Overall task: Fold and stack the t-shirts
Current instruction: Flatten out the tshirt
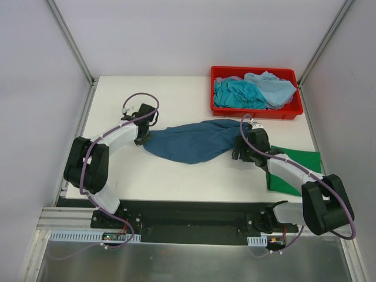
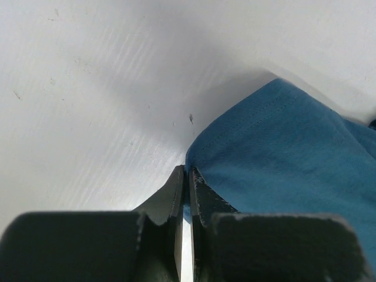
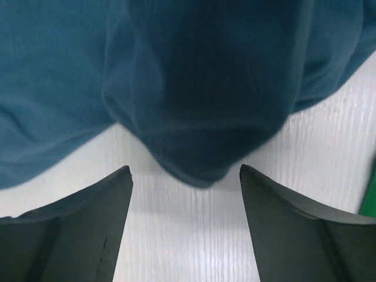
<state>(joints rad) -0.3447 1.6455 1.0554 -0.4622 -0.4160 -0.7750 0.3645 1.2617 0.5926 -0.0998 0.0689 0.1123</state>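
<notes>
Left fingers (image 2: 174,197) pinch teal shirt (image 1: 191,141) (right fingers (image 3: 276,217) open beside it).

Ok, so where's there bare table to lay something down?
Two patches: the far-left table, between the left arm and the red bin, and the near strip between the dark blue shirt and the black base rail. The right side is crowded: bin, green shirt and right arm.
</notes>
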